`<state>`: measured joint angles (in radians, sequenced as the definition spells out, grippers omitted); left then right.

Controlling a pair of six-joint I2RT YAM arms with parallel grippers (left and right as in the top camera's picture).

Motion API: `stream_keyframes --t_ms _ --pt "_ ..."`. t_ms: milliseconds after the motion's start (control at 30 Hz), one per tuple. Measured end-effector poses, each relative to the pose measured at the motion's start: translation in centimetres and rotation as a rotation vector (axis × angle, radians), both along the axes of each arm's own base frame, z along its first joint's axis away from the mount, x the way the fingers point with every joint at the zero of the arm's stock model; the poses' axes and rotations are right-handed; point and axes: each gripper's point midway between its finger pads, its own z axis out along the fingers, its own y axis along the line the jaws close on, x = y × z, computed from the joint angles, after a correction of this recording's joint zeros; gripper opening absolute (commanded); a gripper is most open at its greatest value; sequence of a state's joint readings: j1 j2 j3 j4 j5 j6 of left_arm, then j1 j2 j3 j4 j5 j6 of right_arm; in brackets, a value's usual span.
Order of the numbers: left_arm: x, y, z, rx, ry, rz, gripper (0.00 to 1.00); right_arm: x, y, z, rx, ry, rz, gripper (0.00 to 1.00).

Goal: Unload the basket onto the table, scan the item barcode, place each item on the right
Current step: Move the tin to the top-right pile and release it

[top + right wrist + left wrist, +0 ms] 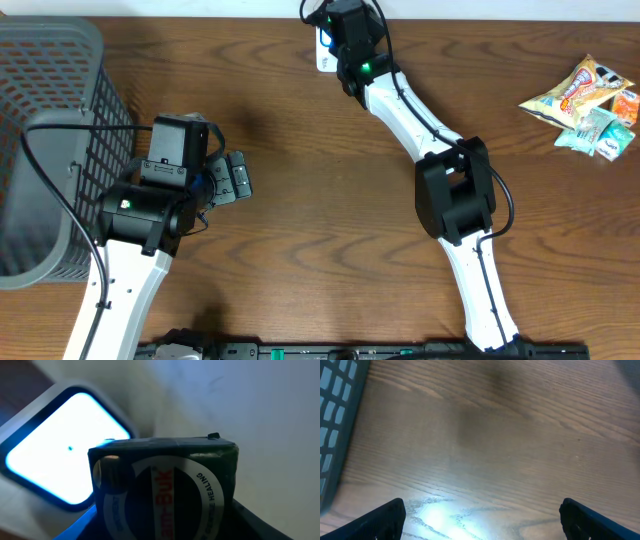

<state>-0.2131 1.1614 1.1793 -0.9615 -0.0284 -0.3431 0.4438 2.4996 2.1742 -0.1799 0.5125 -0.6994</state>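
Note:
The item, a dark box (pixel 162 485) with a round white-ringed label and red lettering, sits between the jaws of my right gripper (pixel 162 527), which is shut on it. Its top edge is close in front of the scanner (pixel 55 455), a white unit with a brightly lit window. From overhead, my right gripper (pixel 347 45) is at the table's far edge over the white scanner (pixel 323 58), and the item is hidden under the wrist. My left gripper (pixel 236 178) hovers over bare wood right of the basket, open and empty (pixel 482 522). No barcode is visible.
A grey mesh basket (pixel 50 130) stands at the left edge, and its wall (pixel 335 420) also appears in the left wrist view. Several snack packets (pixel 590 105) lie at the far right. The right arm's links (pixel 455 190) stretch across the middle of the table.

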Motion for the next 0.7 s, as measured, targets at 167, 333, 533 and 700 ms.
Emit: stream_keyframes --t_ms 167,333,533,700 --pt "0.0 0.0 0.0 0.000 0.000 0.000 0.98 0.4 -0.1 1.2 -0.002 -0.042 -0.009 0.27" --pt "0.0 0.0 0.0 0.000 0.000 0.000 0.98 0.5 0.0 1.2 -0.022 -0.042 0.003 0.27" --pt "0.0 0.0 0.0 0.000 0.000 0.000 0.98 0.2 0.7 1.3 -0.028 -0.044 0.017 0.26" --pt "0.0 0.0 0.0 0.000 0.000 0.000 0.98 -0.7 2.5 0.8 -0.041 -0.022 0.047 0.27"
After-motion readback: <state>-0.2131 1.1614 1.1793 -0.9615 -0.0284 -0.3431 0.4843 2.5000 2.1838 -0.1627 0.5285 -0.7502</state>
